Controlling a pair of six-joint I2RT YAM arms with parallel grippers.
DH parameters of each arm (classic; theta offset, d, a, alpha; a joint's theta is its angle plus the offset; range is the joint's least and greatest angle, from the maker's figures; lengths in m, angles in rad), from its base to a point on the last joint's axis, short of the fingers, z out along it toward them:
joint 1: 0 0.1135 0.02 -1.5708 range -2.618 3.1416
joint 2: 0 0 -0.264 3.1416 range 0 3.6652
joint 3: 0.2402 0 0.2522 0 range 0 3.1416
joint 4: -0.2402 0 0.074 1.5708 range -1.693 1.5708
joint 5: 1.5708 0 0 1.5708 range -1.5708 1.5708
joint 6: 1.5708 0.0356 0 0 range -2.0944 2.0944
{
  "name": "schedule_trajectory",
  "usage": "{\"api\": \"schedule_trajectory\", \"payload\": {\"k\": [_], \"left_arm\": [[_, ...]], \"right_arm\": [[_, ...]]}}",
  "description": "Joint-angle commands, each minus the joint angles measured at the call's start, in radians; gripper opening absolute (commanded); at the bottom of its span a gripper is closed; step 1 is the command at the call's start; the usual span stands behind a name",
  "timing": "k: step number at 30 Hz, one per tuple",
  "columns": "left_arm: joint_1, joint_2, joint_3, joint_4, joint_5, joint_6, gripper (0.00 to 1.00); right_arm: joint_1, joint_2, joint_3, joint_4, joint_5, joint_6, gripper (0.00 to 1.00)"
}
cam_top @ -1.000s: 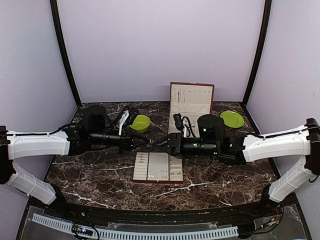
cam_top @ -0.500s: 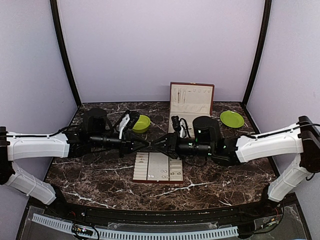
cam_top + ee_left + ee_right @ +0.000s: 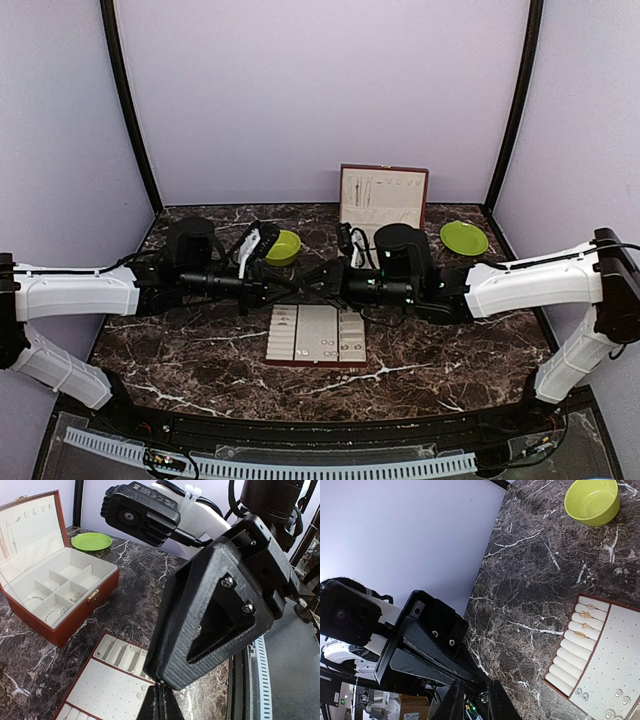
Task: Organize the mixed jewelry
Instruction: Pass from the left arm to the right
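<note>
Your left gripper [image 3: 161, 705] is clenched tight, meeting the right one tip to tip above the flat red-brown tray [image 3: 318, 326] with cream padding. Tiny silvery jewelry pieces [image 3: 618, 694] sit on that tray's dotted pad, with more in the open red-brown box [image 3: 80, 611] beyond it. Your right gripper [image 3: 476, 701] brackets the left tip with a narrow gap. I cannot tell whether it grips anything.
</note>
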Motion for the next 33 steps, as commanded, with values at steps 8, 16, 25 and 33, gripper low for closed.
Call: {"api": "schedule_trajectory", "payload": {"k": [8, 16, 25, 33], "left_arm": [[-0.007, 0.047, 0.036, -0.009, -0.004, -0.079, 0.0], [-0.007, 0.054, 0.035, -0.005, 0.004, -0.094, 0.0], [-0.006, 0.053, 0.034, -0.001, 0.003, -0.099, 0.0], [-0.006, 0.057, 0.034, -0.001, 0.012, -0.099, 0.0]], "right_arm": [[0.044, -0.002, 0.038, -0.111, 0.104, -0.093, 0.19], [0.072, 0.019, 0.095, -0.234, 0.198, -0.162, 0.17], [0.084, 0.033, 0.124, -0.303, 0.255, -0.193, 0.15], [0.086, 0.048, 0.14, -0.295, 0.245, -0.215, 0.15]]}}
